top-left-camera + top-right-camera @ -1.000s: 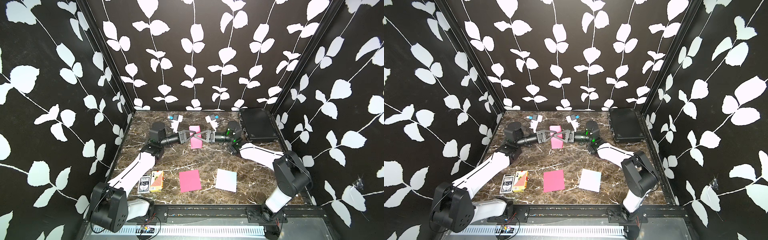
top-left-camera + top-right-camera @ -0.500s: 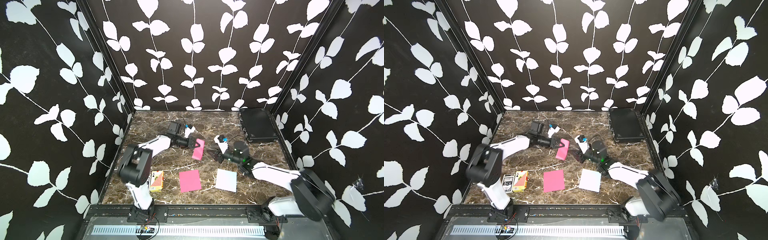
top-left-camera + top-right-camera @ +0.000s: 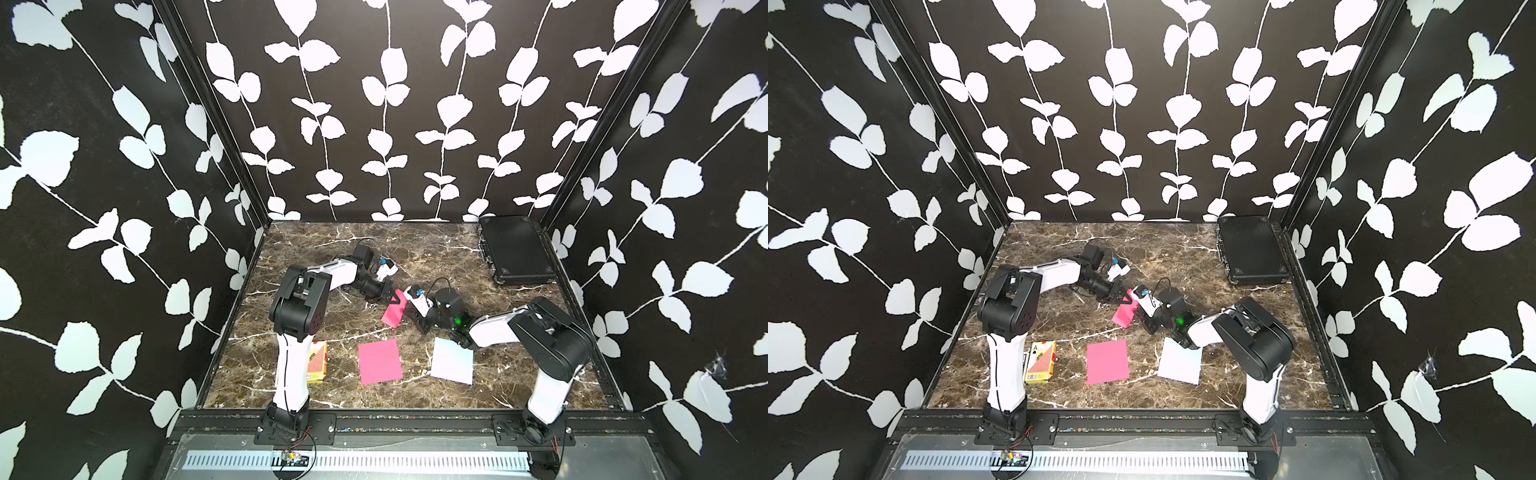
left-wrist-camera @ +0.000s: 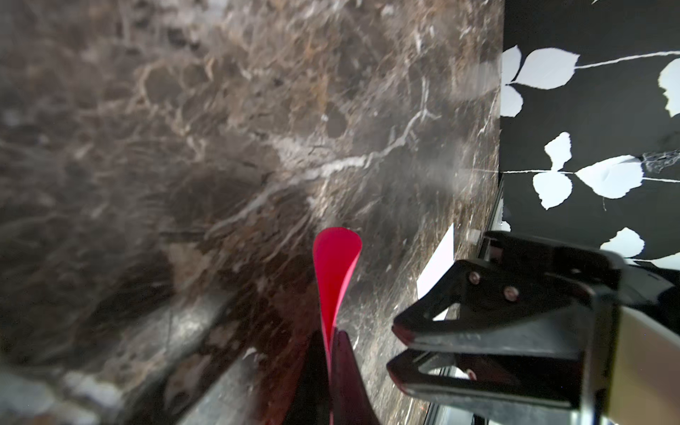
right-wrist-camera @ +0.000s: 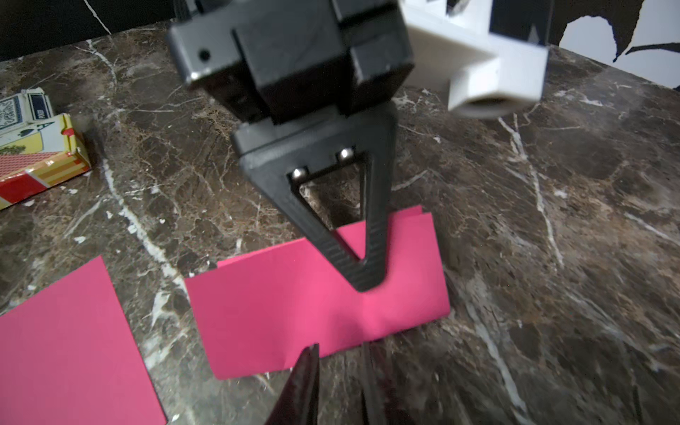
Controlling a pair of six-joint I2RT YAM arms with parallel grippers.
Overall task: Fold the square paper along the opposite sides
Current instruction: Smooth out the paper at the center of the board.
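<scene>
In both top views the marble worktop (image 3: 457, 257) fills the lower middle, with a black case (image 3: 515, 249) at its upper right corner. Lower in the frame lie a flat pink sheet (image 3: 379, 360), a pale sheet (image 3: 452, 360) to its right and a card box (image 3: 318, 362) to its left. The folded pink paper (image 3: 392, 316) sits mid-frame, its open edges pinched in the fully closed left tool (image 5: 368, 283). The right tool (image 4: 393, 347), jaws slightly parted, grips nothing, just beside the fold

Bright even overhead light, soft shadows, wrist views blurred up close
</scene>
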